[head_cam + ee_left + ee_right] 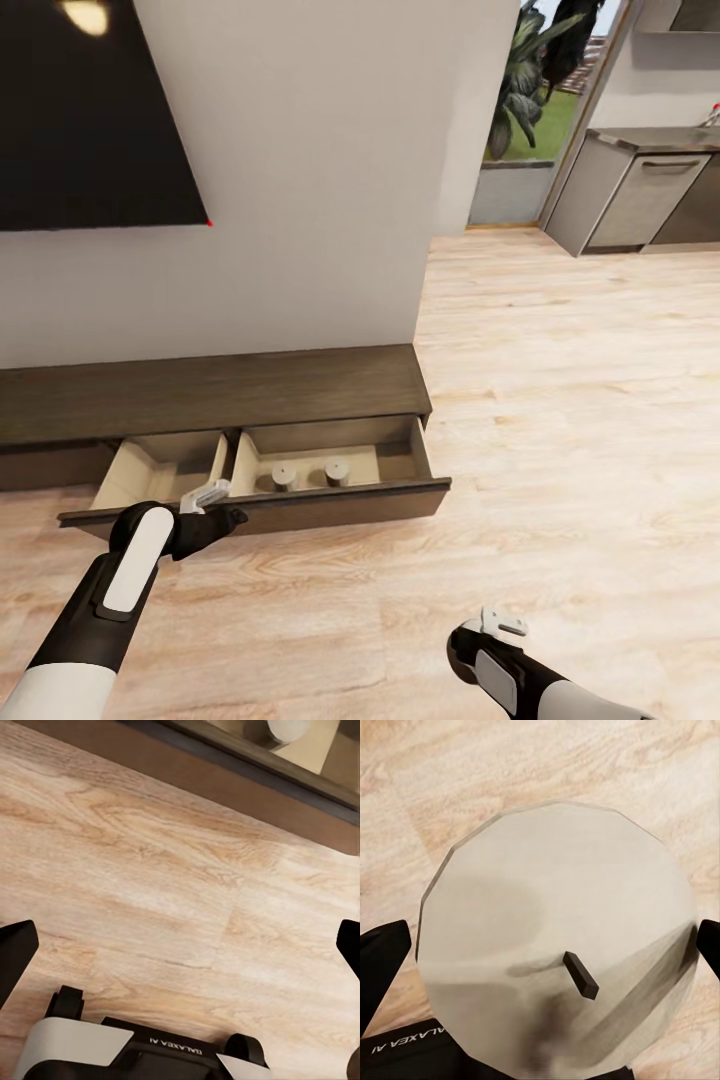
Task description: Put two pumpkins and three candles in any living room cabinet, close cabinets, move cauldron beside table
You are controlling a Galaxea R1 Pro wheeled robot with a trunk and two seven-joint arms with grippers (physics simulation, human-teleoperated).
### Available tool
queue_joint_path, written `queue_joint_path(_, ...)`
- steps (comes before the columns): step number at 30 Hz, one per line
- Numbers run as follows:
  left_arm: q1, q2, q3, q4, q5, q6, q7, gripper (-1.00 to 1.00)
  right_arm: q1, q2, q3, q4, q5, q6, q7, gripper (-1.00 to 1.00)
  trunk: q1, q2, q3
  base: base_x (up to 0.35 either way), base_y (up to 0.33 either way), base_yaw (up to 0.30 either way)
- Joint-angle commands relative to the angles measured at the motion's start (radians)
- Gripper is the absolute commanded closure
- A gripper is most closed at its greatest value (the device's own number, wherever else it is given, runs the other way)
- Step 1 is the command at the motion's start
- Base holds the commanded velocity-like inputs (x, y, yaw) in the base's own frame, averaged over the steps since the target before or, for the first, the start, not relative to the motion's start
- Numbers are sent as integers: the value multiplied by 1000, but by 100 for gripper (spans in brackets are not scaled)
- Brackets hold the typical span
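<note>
- Your cabinet [215, 392] is the long, low, dark brown one against the white wall [320, 170]. Its wide drawer [300, 500] is pulled out over the wood floor [560, 400].
- The drawer is pale inside and has two parts. Two candles [284, 476] stand side by side in the right part. The left part looks bare where you can see it.
- Your left gripper [207, 497] hangs just over the drawer's front edge, by the left part. Its fingers are spread wide, and there is nothing between them.
- Your right gripper [503, 625] is low over the floor, well apart from the cabinet. It is closed around the third candle [556, 937], a pale round one with a short dark wick.
</note>
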Motion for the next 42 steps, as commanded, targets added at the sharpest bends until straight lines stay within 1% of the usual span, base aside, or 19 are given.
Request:
queue_joint_path(1,-1,0,0,-1,10,3,10,-100,0,0,8,-2,-6,3,-6,100,-4,7,2,0,0,0)
queue_joint_path(3,-1,0,0,-1,10,3,10,-100,0,0,8,-3,-6,3,-5,100,-11,21,9,0,0,0)
queue_joint_path(11,0,7,0,-20,11,3,10,-100,0,0,8,-2,-6,3,-4,100,-11,21,9,4,6,-19)
queue_joint_path(21,-1,8,0,-21,12,3,11,-100,0,0,8,-5,-6,3,-2,100,-11,21,9,66,129,-34)
queue_joint_path(24,0,8,0,-21,11,3,11,-100,0,0,9,-12,-3,5,2,100,-11,21,9,136,104,-1)
queue_joint_path(27,0,9,0,-22,9,4,11,-100,0,-1,12,-34,-1,22,8,100,-11,21,9,52,31,0)
queue_joint_path(28,0,9,0,-22,9,4,11,-100,0,-1,12,-56,-2,40,9,100,-11,21,9,20,12,0)
queue_joint_path(29,0,10,0,-22,8,4,11,-100,0,-1,11,-89,-2,73,9,100,-11,21,9,13,8,0)
queue_joint_path(30,0,10,0,-22,8,4,11,-100,0,-1,9,-130,-4,127,7,100,-11,21,9,8,5,0)
queue_joint_path(31,0,9,0,-22,8,4,11,-100,-1,-1,5,-175,-5,201,2,100,-11,21,9,5,3,0)
queue_joint_path(32,0,9,0,-22,8,4,11,-100,-2,-2,3,-198,-5,240,-2,100,-11,21,9,4,2,0)
queue_joint_path(33,0,9,0,-22,9,4,10,-100,-6,-5,-1,-248,-6,317,-18,100,-11,21,9,3,2,0)
queue_joint_path(34,0,8,0,-22,10,4,10,-100,-25,-27,-5,-332,-6,420,-74,100,-11,21,9,1,1,0)
queue_joint_path(35,0,8,0,-22,10,4,10,-100,-41,-44,-7,-378,-8,472,-117,100,-11,21,9,0,0,0)
queue_joint_path(36,0,8,0,-22,10,4,10,-100,-60,-58,-8,-414,-11,511,-160,100,-11,21,9,0,0,0)
queue_joint_path(38,0,7,0,-22,11,4,10,-100,-111,-75,-14,-454,-16,566,-217,100,-11,21,9,0,0,0)
queue_joint_path(40,0,6,-2,-22,12,4,10,-100,-160,-81,-40,-470,-17,608,-244,100,-11,21,9,0,0,0)
queue_joint_path(42,0,5,-3,-22,12,4,10,-100,-186,-84,-80,-477,-18,634,-253,100,-11,21,9,10,0,0)
